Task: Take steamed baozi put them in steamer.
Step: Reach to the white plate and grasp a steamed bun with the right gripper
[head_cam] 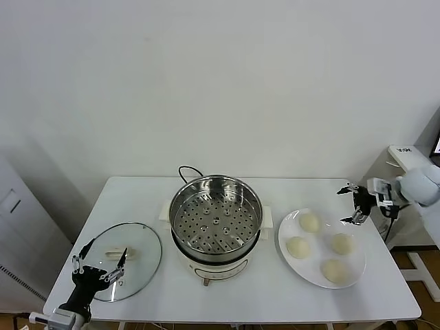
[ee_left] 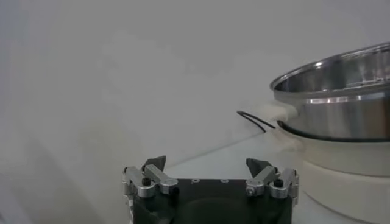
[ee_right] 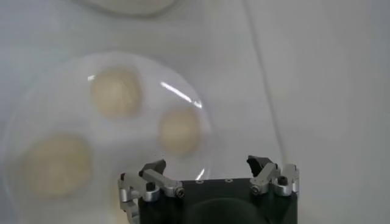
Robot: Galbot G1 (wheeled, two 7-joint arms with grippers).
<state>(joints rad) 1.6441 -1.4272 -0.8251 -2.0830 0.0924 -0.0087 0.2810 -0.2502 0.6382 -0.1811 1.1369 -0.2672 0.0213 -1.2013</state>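
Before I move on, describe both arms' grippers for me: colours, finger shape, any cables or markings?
The left gripper and right gripper match: a black body carrying silver metal linkages with dark screws, ending in short black pointed fingertips. The left forearm is black with a white band near the wrist; the right wrist section is white and grey. No markings are visible on either, but a black cable hangs down by the right wrist section.

We found no text, label, brand, number or sign that we could read on anything.
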